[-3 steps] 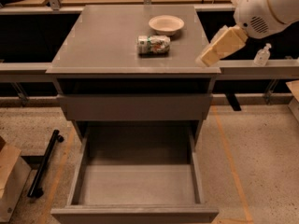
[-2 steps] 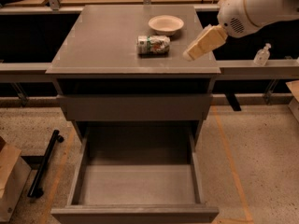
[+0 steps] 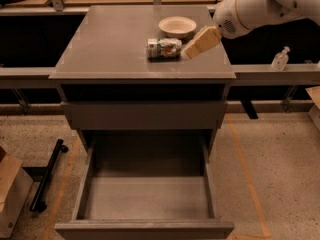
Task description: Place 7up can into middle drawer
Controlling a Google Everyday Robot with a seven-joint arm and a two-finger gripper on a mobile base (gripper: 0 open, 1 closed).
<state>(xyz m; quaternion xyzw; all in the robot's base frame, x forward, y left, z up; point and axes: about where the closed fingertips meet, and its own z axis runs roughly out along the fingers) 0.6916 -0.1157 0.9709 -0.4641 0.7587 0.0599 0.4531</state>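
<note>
Since the earlier frames the gripper (image 3: 199, 44) has travelled leftward over the cabinet top (image 3: 110, 39), from the right edge to just beside the 7up can (image 3: 164, 48). Whether it is open or closed I cannot tell.

The can lies on its side in the upper middle of the frame, long axis running left to right. Its right end faces the gripper, which comes in slanting from the upper right. I judge the approach is along the axis, so a grasp across the body may need a turn of the wrist.

A cream bowl (image 3: 177, 27) stands just behind the can. Below, the middle drawer (image 3: 145, 229) is pulled open under the shut upper drawer (image 3: 145, 115), on a speckled floor (image 3: 270, 174).
</note>
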